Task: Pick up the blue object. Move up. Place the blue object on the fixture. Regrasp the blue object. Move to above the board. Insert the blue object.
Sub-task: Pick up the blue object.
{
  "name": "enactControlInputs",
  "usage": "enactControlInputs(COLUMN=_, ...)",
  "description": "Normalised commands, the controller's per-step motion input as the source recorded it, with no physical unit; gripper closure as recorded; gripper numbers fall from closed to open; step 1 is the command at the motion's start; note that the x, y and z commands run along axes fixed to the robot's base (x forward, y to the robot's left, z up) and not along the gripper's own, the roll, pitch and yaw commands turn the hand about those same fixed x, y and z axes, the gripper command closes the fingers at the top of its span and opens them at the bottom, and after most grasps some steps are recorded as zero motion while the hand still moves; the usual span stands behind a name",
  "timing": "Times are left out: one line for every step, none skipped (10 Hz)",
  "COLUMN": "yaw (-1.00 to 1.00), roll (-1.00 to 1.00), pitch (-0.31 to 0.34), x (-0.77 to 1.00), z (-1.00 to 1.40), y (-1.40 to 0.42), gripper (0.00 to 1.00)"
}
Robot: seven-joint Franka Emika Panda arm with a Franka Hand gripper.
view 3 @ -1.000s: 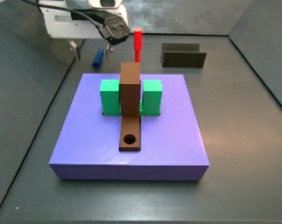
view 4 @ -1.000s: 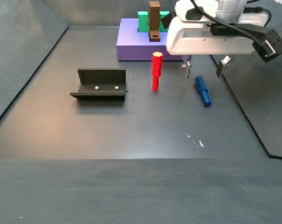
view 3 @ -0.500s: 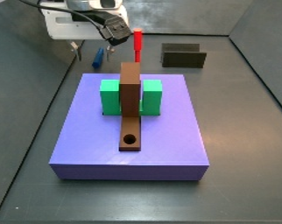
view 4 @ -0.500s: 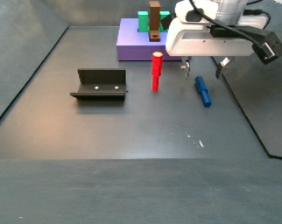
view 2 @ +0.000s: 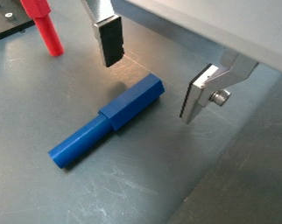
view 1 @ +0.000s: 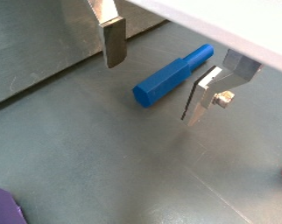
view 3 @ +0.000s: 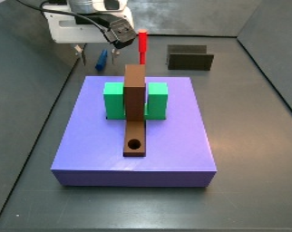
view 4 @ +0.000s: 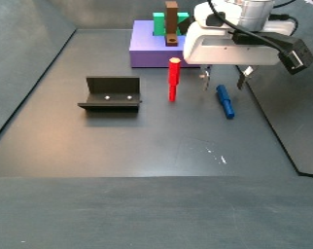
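Nearby, red peg (view 4: 175, 78) beside blue object (view 4: 226, 100); pincer (view 4: 225, 76) above, wide open, empty.

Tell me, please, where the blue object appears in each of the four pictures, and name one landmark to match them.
Wrist view: the blue object lies on the floor between the open end effector's fingers.
Wrist view: it lies below the end effector, one end between the fingers.
Side view: a blue sliver behind the board.
Side view: on the floor, right of the red peg.
Shared landmark: the red peg, seen in all four.
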Motion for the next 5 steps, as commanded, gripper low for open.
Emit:
enactControlInputs(yaw=0.00, roll=0.05, pitch=-0.090, x=0.00, z=-0.13, y=0.08, gripper=0.00)
enactControlInputs(yaw=0.00, roll=0.04, pitch=-0.099, x=0.00, z=-0.17, y=0.10, gripper=0.00)
enactControlInputs(yaw=0.00, roll=0.04, pitch=-0.077, x=0.00, z=-0.17, y=0.10, gripper=0.00)
enactControlInputs(yaw=0.00, roll=0.04, pitch=-0.060, x=0.00, z=-0.17, y=0.08, gripper=0.00)
enactControlInputs(yaw=0.00, roll=0.01, pitch=-0.050, x=0.00, z=-0.12, y=0.00, gripper=0.00)
